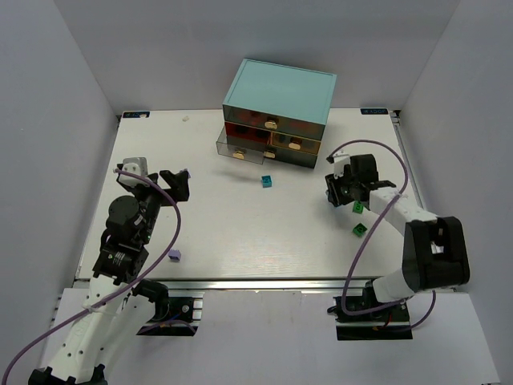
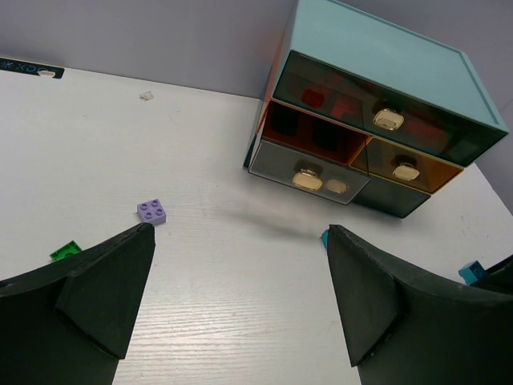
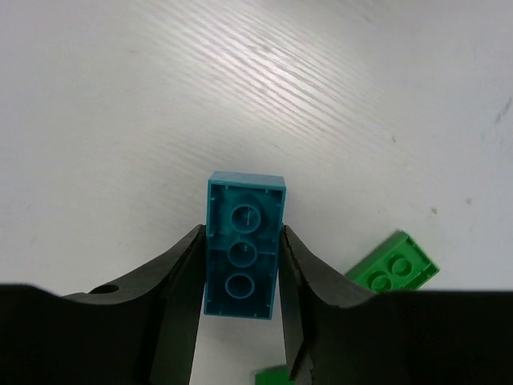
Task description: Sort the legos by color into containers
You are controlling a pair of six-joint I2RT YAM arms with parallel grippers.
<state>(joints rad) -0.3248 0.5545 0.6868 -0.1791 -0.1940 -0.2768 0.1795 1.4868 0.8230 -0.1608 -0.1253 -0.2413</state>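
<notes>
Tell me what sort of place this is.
Probably a robotics test cell: white table boxed in by grey panels, left arm and right arm bolted at its edge, a teal cabinet and legos on it.

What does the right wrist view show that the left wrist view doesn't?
Right wrist only: a close view of the right gripper with its fingers against a teal brick, whose hollow underside faces the camera. Left wrist only: the light-teal cabinet, its drawers, a lavender brick and the open left gripper. Both: the white table and a green brick, possibly not the same one.
</notes>
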